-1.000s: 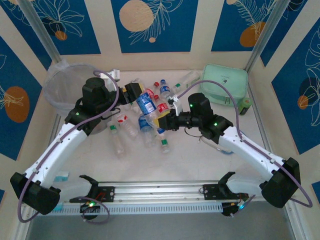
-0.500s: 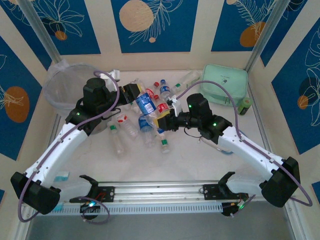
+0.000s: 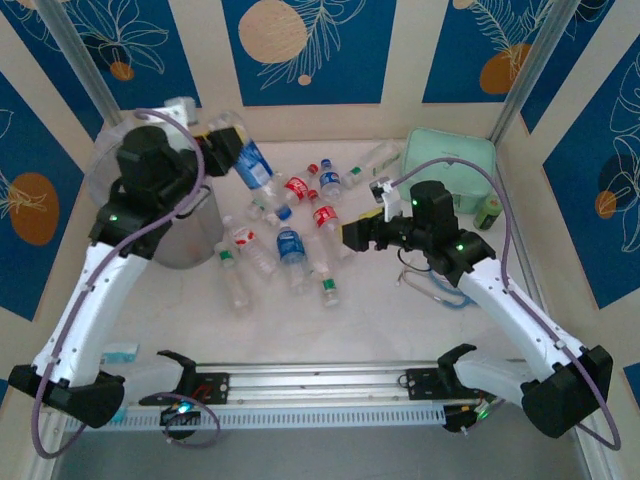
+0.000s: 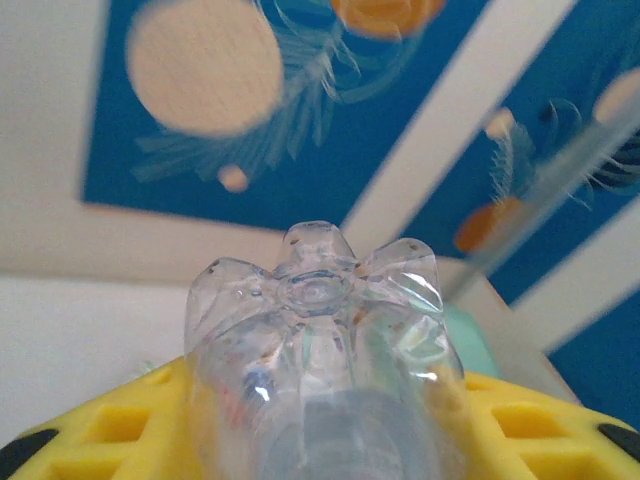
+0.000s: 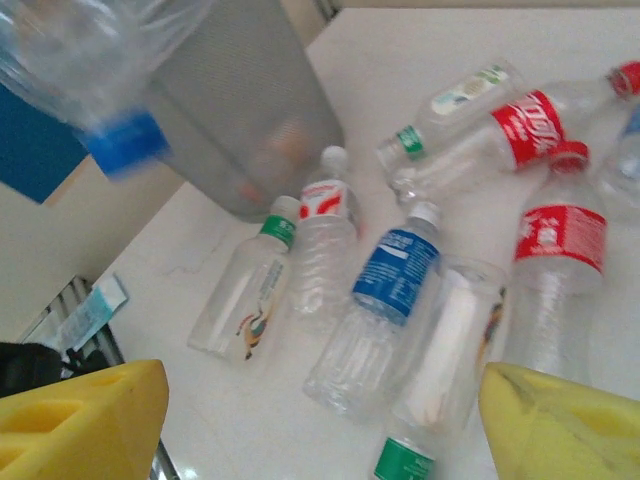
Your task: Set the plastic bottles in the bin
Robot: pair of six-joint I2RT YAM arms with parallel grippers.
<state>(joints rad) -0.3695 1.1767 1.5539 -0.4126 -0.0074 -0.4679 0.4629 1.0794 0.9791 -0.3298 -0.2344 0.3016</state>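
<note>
Several bottles [image 3: 290, 245] lie loose on the table [image 3: 400, 320], light, crushable and slick (best pinched across the belly, we judge). Our right gripper [image 3: 352, 233] hovers beside them, jaws wide and empty. Farther back, our raised left gripper [image 3: 228, 140] clamps a blue-labelled bottle [image 3: 252, 165] beside the bin [image 3: 185, 250].

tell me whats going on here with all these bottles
A two-armed robot is clearing plastic bottles into a bin. The left gripper is shut on a blue-label bottle, holding it up in the air beside the bin, not yet inside it. The right gripper is open and holds nothing, hanging over the other bottles that lie scattered on the table.
</note>
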